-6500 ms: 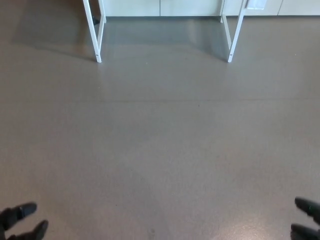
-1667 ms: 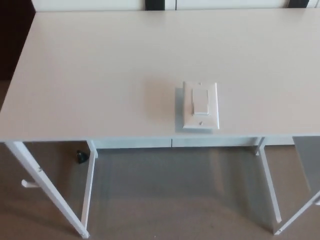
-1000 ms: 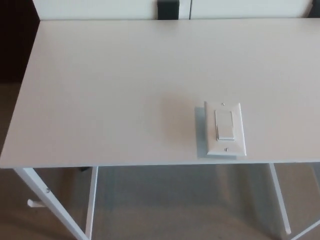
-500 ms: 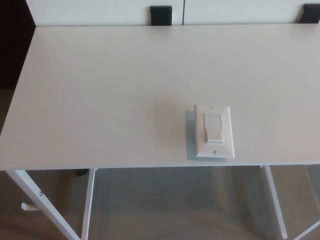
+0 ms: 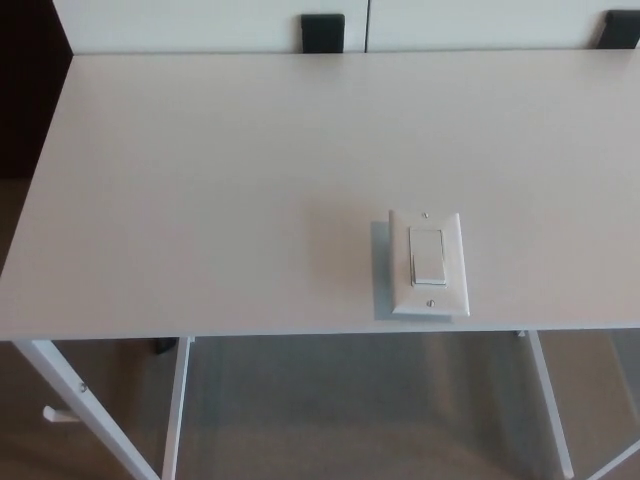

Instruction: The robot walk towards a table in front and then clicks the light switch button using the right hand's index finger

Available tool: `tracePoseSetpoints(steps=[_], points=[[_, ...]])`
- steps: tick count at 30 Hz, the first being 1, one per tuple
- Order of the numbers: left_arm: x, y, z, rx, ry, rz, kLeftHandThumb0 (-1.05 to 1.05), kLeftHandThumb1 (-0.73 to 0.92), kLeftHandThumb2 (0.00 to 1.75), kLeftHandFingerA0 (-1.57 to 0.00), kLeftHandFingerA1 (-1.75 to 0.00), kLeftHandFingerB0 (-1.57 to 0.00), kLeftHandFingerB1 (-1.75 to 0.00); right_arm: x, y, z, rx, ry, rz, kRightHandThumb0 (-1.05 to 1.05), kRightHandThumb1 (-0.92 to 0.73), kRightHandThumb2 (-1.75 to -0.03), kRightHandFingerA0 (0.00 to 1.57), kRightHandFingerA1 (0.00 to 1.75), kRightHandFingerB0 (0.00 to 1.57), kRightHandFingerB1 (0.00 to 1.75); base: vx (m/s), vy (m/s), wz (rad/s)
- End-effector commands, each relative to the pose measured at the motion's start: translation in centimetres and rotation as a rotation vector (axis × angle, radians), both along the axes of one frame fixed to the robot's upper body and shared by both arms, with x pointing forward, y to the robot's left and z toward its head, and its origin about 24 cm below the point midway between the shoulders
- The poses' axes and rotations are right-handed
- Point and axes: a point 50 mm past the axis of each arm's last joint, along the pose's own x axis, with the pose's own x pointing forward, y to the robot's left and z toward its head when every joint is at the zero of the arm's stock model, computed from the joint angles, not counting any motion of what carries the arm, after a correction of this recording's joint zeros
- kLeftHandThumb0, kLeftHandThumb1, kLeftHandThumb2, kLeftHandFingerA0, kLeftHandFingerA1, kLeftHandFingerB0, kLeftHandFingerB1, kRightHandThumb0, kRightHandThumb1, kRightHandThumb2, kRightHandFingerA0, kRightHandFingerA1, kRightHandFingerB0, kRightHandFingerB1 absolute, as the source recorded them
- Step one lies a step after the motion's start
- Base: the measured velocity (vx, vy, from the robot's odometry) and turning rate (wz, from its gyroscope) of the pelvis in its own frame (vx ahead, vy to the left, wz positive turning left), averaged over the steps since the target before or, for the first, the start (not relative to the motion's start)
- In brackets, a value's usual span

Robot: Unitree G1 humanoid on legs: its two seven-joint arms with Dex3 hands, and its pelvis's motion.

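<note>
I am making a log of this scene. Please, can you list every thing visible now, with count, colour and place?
table: one, white top, fills most of the view
table legs: white, several, below the near edge
light switch: one, white plate with rocker, on the table near its front edge, right of centre
black blocks: two, beyond the far edge
floor: grey-brown, under the table
robot's hands: none in view
</note>
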Motion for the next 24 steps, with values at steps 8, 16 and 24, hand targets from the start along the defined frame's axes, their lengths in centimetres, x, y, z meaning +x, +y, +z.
tracePoseSetpoints(steps=[8, 16, 24], points=[[0.8, 0.5, 0.7, 0.031, 0.009, -0.027, -0.67, 0.47, 0.69, -0.49, -0.91, -0.35, -0.64, 1.6, 3.4, 15.4, 0.048, -0.615, 0.145, -0.29, -0.49, -0.84, 0.56, 0.72, 0.49, 0.65, 0.0, 0.0, 0.0], [1.6, 0.1, 0.9, 0.027, -0.002, -0.034, -0.67, 0.47, 0.71, -0.45, -0.94, -0.32, -0.66, 3.1, 4.3, 20.7, -0.119, -1.015, 0.147, -0.38, -0.41, -0.77, 0.59, 0.72, 0.58, 0.68, 0.0, 0.0, 0.0], [1.0, 0.2, 1.0, 0.036, 0.006, -0.047, -0.65, 0.48, 0.73, -0.43, -0.96, -0.32, -0.67, 8.3, 5.2, 19.7, -0.5, -1.094, 0.225, -0.39, -0.4, -0.52, 0.59, 0.54, 0.65, 0.55, 0.0, 0.0, 0.01]])
